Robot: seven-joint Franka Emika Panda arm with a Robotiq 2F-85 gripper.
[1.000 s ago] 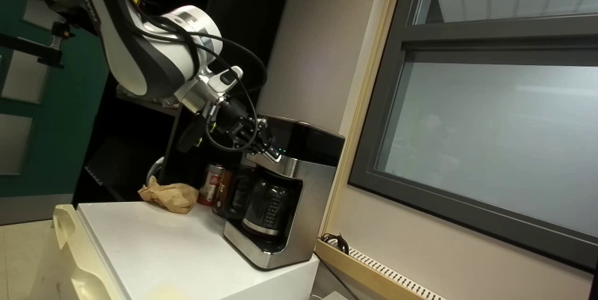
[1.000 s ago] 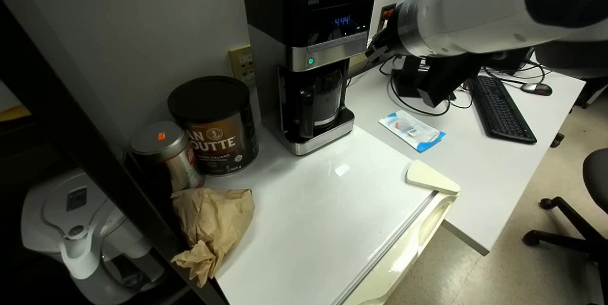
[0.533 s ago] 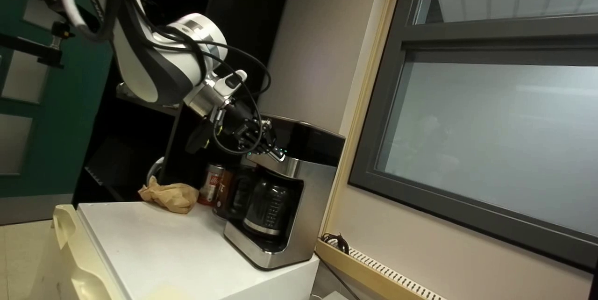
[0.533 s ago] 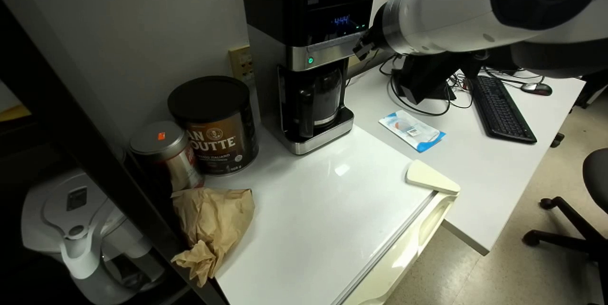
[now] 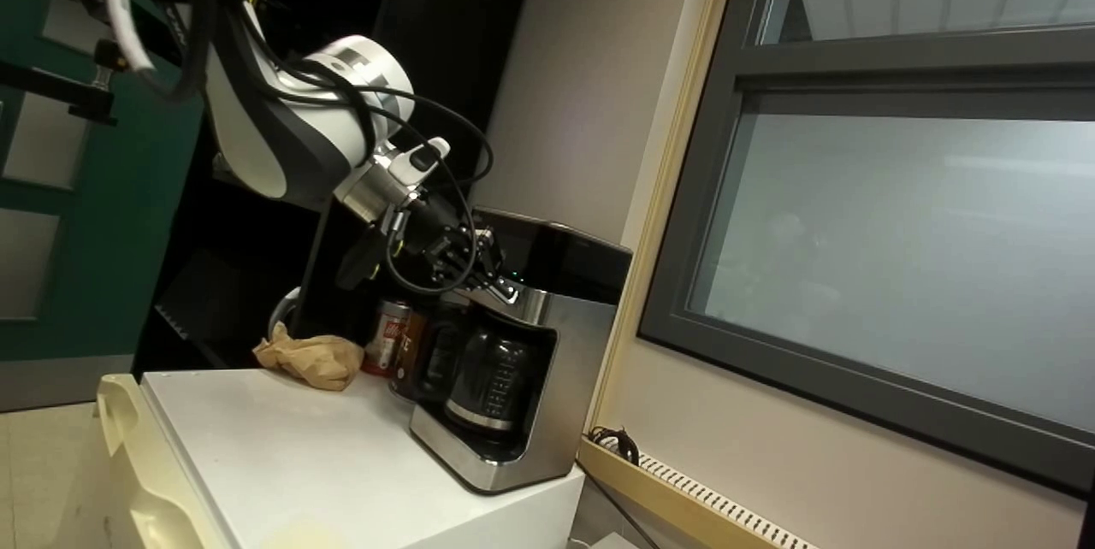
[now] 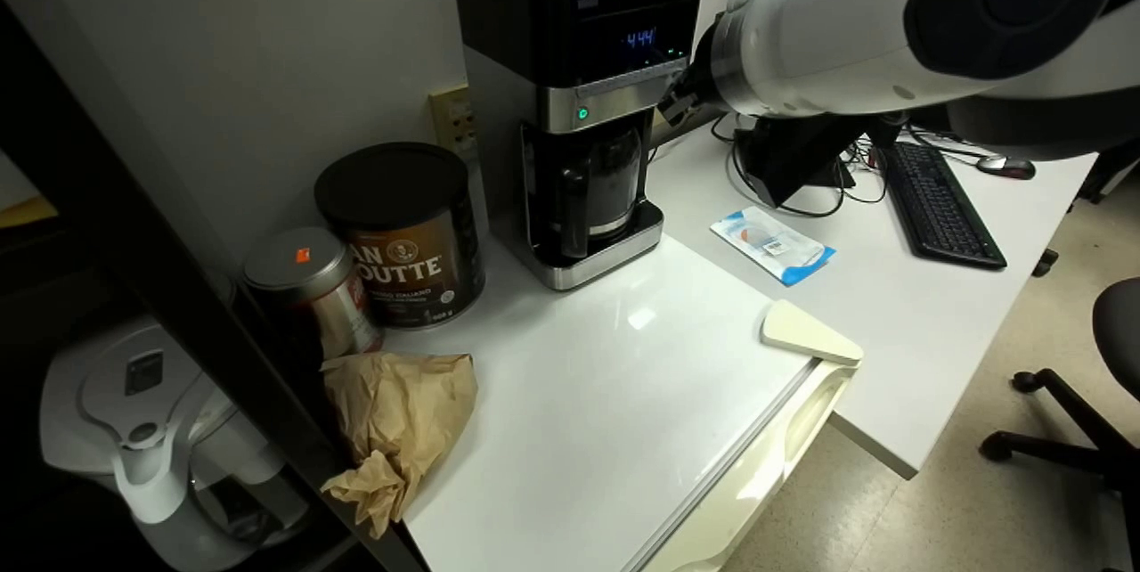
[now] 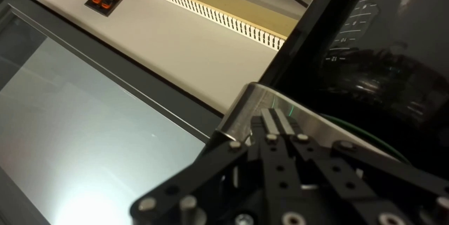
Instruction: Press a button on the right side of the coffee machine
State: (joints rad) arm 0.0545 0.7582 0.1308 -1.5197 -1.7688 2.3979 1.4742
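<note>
The coffee machine (image 5: 573, 369) is black with a silver front panel and stands upright on the white cabinet; it also shows in an exterior view (image 6: 503, 109). A lit clock (image 6: 640, 38) sits above a row of small buttons (image 6: 623, 80). A green-lit round button (image 6: 582, 113) is at the panel's other end. The dark glass carafe (image 6: 621, 175) is inside. My gripper (image 6: 674, 109) is shut and empty, tips at the right end of the silver panel. In the wrist view, the fingertips (image 7: 274, 113) lie in front of the panel (image 7: 315, 123). Whether they touch it, I cannot tell.
A brown can (image 6: 405, 242), a smaller can (image 6: 312, 287) and a crumpled paper bag (image 6: 405, 420) stand beside the machine on the cabinet (image 6: 588, 429). A desk with a packet (image 6: 773, 244) and keyboard (image 6: 940, 202) is on the other side. A window (image 5: 890, 258) is behind.
My gripper has moved in toward the machine's right front, so its tips now overlap the panel's right end in an exterior view. In the last half second it has sunk slightly. It stays shut.
</note>
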